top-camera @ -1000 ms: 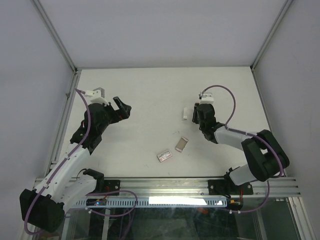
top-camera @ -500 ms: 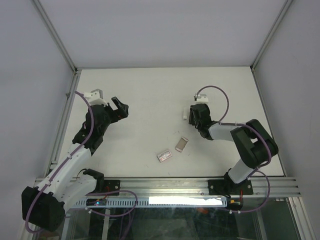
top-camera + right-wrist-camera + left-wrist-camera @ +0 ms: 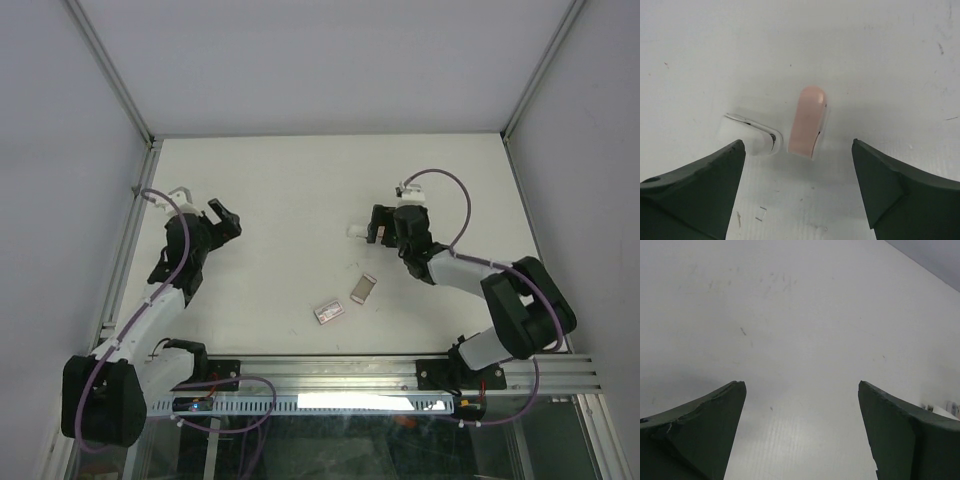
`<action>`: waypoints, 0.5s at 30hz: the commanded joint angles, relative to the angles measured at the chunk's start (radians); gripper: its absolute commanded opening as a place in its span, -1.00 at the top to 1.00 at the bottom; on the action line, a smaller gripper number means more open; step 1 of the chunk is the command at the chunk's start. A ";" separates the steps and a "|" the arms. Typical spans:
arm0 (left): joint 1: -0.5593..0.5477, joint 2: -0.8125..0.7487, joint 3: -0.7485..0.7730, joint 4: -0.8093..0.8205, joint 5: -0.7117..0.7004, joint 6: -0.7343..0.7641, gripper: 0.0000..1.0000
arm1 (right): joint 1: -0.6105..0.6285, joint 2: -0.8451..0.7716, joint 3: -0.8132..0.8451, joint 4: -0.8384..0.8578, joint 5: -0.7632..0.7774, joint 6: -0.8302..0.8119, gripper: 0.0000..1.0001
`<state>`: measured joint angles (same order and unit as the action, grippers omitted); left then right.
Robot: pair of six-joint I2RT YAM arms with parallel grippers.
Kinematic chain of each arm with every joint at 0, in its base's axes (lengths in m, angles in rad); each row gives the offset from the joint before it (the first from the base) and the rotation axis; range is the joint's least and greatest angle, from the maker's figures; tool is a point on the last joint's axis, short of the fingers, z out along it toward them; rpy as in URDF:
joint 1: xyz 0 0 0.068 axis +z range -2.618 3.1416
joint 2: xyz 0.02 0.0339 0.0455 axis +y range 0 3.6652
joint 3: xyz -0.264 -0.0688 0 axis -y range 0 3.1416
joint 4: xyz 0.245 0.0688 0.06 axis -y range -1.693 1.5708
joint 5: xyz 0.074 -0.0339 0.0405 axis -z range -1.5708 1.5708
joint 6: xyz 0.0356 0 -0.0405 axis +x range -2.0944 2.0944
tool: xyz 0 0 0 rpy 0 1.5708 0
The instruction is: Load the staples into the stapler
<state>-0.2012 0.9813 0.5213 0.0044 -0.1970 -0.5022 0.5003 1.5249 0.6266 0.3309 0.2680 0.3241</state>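
Before right pincer point(image 3: 797, 144): stapler point(image 3: 809, 122), nose away (probably)

A white table point(image 3: 300, 170), faintly scuffed and specked, sits between pale grey walls point(image 3: 300, 60) joined by slanting aluminium posts point(image 3: 110, 70). An aluminium rail point(image 3: 330, 372) runs along its near edge. The light is soft and even.

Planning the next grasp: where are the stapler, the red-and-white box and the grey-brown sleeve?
stapler point(image 3: 807, 122), right wrist view, pink cover.
red-and-white box point(image 3: 328, 312), top view, upper face.
grey-brown sleeve point(image 3: 363, 288), top view, middle.
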 commanded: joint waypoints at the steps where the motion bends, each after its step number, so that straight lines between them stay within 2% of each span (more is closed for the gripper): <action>1: 0.163 0.010 -0.036 0.175 0.094 0.028 -0.98 | -0.054 -0.169 -0.014 -0.001 -0.045 -0.019 -0.82; 5: 0.314 0.005 -0.084 0.251 0.117 0.043 -0.98 | -0.177 -0.322 -0.030 -0.065 -0.104 -0.059 -0.87; 9: 0.344 -0.057 -0.210 0.400 0.021 0.106 -0.98 | -0.351 -0.510 -0.134 -0.027 -0.142 -0.053 -0.88; 12: 0.343 -0.061 -0.296 0.503 -0.035 0.183 -0.98 | -0.405 -0.617 -0.271 0.081 -0.080 -0.072 -0.88; 13: 0.342 -0.042 -0.317 0.547 -0.044 0.207 -0.98 | -0.412 -0.638 -0.324 0.130 0.032 -0.096 -0.87; 15: 0.339 0.009 -0.381 0.711 -0.055 0.199 -0.98 | -0.427 -0.658 -0.428 0.281 0.113 -0.122 -0.88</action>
<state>0.1387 0.9428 0.2161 0.3847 -0.1909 -0.3817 0.0940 0.8982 0.3519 0.3870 0.2230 0.2646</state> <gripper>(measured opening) 0.988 0.938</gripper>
